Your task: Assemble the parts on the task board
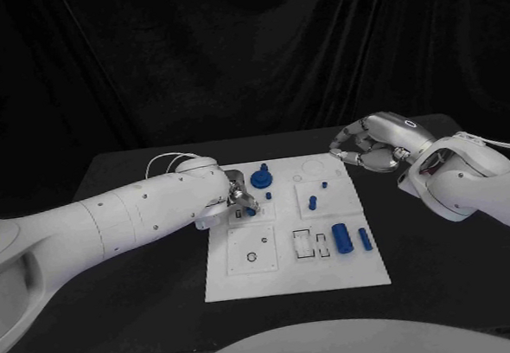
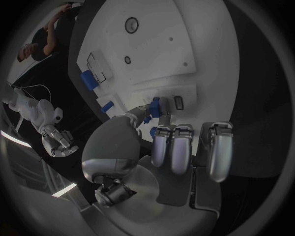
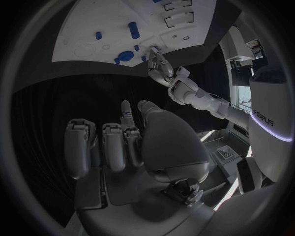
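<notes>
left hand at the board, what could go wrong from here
1. The left hand pinches a small blue part between thumb and a finger at a slot in the task board; a thin grip like that may let it tilt or slip.
2. The blue round part stands just beyond that hand, so a sideways move could knock it.
3. The right hand hovers off the board's far corner, holding nothing; it cannot steady the board if it shifts.

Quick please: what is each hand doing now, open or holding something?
Left hand: pinches a small blue part at the task board.
Right hand: closed, holds nothing.
</notes>
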